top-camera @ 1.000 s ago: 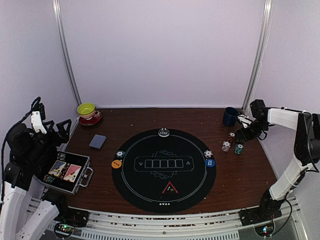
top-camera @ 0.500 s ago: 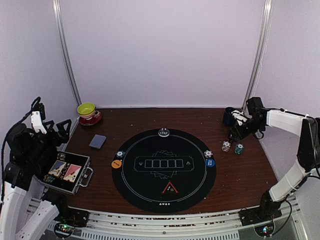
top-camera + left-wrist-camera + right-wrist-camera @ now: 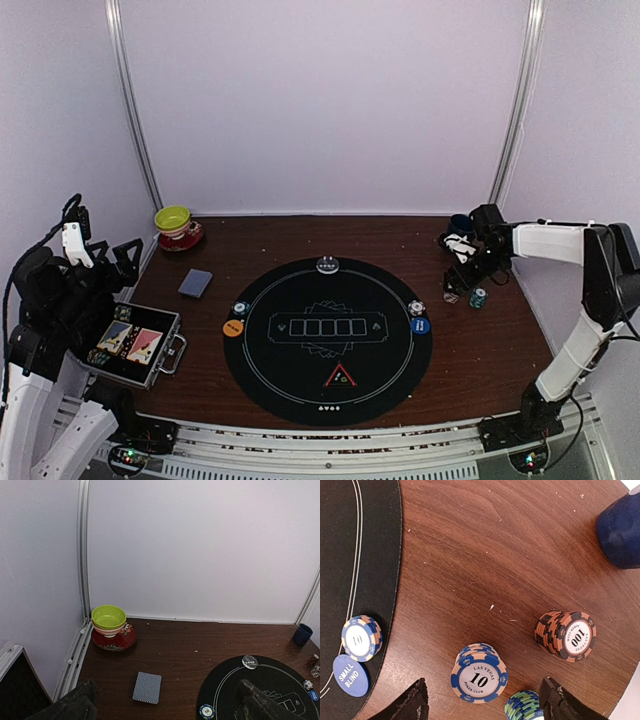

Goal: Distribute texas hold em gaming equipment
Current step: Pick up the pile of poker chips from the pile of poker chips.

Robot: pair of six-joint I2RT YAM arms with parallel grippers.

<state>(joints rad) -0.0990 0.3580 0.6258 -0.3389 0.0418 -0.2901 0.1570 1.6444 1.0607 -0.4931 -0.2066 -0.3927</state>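
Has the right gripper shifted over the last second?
Yes. The right gripper swung left, from right of the dark blue mug to just in front of it, over the chip stacks.

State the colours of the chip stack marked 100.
100 chip stack: orange with black edge stripes, white centre; clearest in the right wrist view.

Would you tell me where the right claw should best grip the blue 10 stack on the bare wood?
Across its striped rim, from straight above: the blue stack stands upright on the table. The open right claw hangs above it; mind the green stack close beside.
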